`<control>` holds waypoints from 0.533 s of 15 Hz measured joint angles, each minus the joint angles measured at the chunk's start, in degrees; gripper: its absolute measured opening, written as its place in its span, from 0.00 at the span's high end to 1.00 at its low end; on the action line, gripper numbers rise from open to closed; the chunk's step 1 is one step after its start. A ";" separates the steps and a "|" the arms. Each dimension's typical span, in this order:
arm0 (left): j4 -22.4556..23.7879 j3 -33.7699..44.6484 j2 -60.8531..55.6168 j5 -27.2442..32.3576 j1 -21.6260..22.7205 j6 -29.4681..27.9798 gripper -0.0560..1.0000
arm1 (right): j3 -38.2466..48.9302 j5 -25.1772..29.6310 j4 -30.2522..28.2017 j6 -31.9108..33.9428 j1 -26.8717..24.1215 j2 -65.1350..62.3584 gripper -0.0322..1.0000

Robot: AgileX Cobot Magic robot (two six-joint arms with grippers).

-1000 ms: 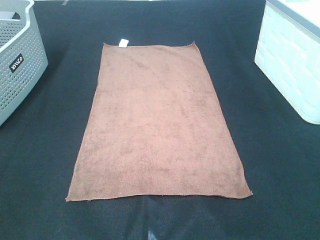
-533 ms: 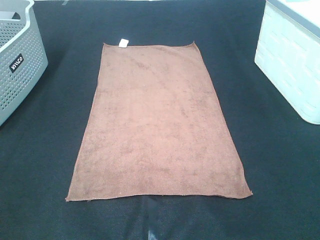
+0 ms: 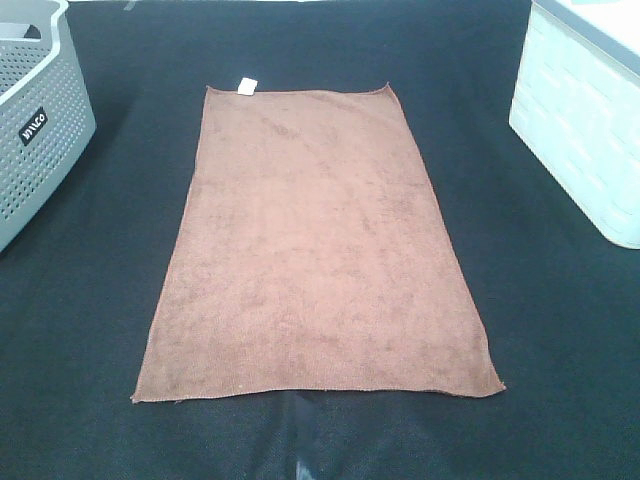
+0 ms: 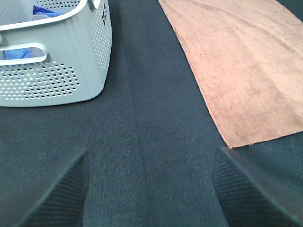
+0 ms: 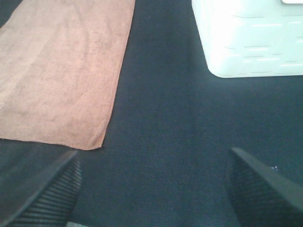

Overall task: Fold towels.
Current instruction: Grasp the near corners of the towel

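Note:
The reddish-brown towel (image 3: 315,245) lies flat and unfolded in the middle of the dark table, its long side running away from me, with a small white tag (image 3: 247,85) at the far short edge. Neither arm shows in the exterior high view. In the left wrist view my left gripper (image 4: 151,194) is open over bare dark cloth, with the towel's near left corner (image 4: 229,144) close beside it. The right wrist view has my right gripper (image 5: 154,189) open too, and the towel's near right corner (image 5: 97,144) lies just ahead of one finger. Nothing is held.
A grey perforated basket (image 3: 35,120) stands at the far left, with blue cloth inside it (image 4: 45,10). A white bin (image 3: 585,125) stands at the far right. The dark table cover (image 3: 90,300) surrounds the towel.

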 joint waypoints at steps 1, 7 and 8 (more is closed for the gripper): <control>0.00 0.00 0.00 0.00 0.00 0.00 0.29 | 0.00 0.00 0.00 0.00 0.00 0.00 0.22; -4.47 0.29 11.97 -20.74 0.00 -8.31 0.29 | -1.15 -7.22 0.17 4.41 0.00 15.30 0.24; -6.99 0.34 16.16 -22.46 0.00 -8.42 0.29 | -1.15 -8.59 0.74 4.41 0.00 20.00 0.24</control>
